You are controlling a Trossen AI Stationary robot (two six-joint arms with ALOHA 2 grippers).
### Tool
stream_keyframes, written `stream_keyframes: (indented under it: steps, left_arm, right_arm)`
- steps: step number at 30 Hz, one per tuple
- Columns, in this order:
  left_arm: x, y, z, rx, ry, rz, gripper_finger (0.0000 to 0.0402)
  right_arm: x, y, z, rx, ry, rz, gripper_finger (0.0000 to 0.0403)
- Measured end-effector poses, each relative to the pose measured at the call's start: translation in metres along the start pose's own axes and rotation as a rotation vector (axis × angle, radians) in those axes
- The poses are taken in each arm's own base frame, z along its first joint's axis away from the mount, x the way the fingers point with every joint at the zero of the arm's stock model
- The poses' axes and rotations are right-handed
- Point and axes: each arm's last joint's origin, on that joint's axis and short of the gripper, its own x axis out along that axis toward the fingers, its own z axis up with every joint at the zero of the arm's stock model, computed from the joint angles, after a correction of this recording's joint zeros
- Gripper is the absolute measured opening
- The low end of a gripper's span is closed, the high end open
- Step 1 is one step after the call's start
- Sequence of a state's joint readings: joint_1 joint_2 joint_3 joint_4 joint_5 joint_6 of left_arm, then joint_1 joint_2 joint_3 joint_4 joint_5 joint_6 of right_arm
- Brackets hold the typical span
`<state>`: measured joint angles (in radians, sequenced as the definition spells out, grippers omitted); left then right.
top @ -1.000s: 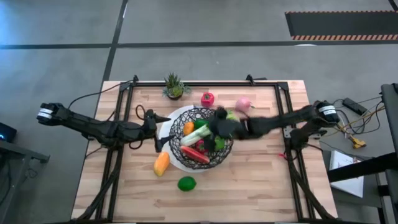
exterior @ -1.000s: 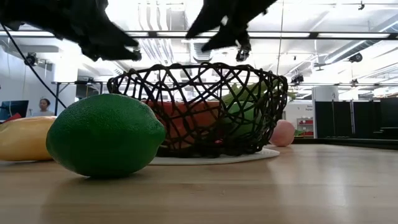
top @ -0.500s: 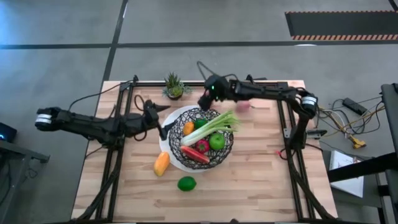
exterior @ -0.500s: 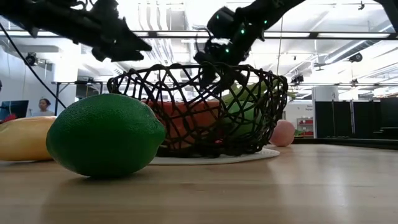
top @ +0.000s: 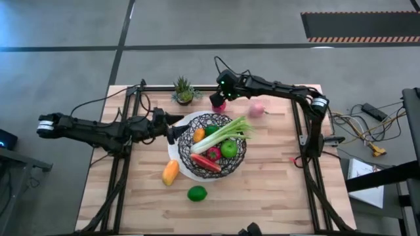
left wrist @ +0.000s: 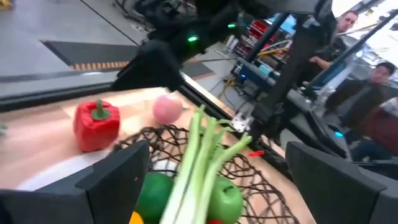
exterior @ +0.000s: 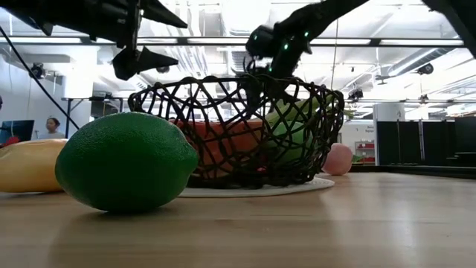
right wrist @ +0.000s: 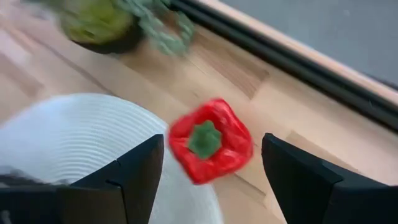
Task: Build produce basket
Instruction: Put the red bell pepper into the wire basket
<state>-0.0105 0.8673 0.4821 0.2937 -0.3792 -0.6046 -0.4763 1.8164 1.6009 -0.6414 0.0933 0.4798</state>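
Note:
The black wire basket (top: pixel 211 147) on its white plate base holds a green celery stalk (top: pixel 226 134) lying across its rim, plus green, red and orange pieces. A red toy pepper (right wrist: pixel 210 148) stands on the table just beyond the basket's far rim. My right gripper (right wrist: pixel 211 142) is open above it, one finger on each side, touching nothing; it also shows in the high view (top: pixel 220 94). My left gripper (top: pixel 172 128) is open and empty at the basket's left rim. A pink piece (top: pixel 256 109), an orange-yellow piece (top: pixel 170 172) and a green lime (top: pixel 197 193) lie on the table.
A small spiky potted plant (top: pixel 184 90) stands at the far edge, left of the pepper. A black frame (top: pixel 216 86) runs along the table's far and side edges. People stand in the room beyond the table (left wrist: pixel 373 81).
My right gripper has swung from above the basket toward the table's far edge and now hangs over the red pepper. The celery stalk lies uncovered across the basket.

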Motion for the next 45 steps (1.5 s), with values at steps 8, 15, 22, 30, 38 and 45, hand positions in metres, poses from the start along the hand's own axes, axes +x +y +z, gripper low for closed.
stream_keyframes:
  steps: [8,15,22,30,38,45]
  left_arm:
    - [0.001,0.003,0.002,-0.056,-0.006,0.005,0.0361]
    - [0.003,0.003,0.014,-0.078,-0.048,0.019,0.0361]
    - [0.005,0.002,0.025,-0.039,-0.063,-0.003,0.0361]
    - [0.006,0.003,0.028,-0.035,-0.06,-0.013,0.0361]
    - [0.006,0.004,0.028,-0.016,-0.06,-0.012,0.0361]
    - [0.006,0.004,0.028,-0.012,-0.061,-0.01,0.0361]
  right_arm:
    - [0.032,0.007,0.005,0.012,0.099,-0.027,0.0255]
    - [0.058,0.014,0.016,-0.032,0.211,-0.092,0.0249]
    - [0.069,0.025,0.027,-0.104,0.266,-0.098,0.0201]
    - [0.068,0.026,0.029,-0.126,0.283,-0.102,0.0141]
    - [0.067,0.033,0.026,-0.181,0.275,-0.095,0.0087]
    - [0.065,0.045,0.02,-0.253,0.262,-0.098,0.0039]
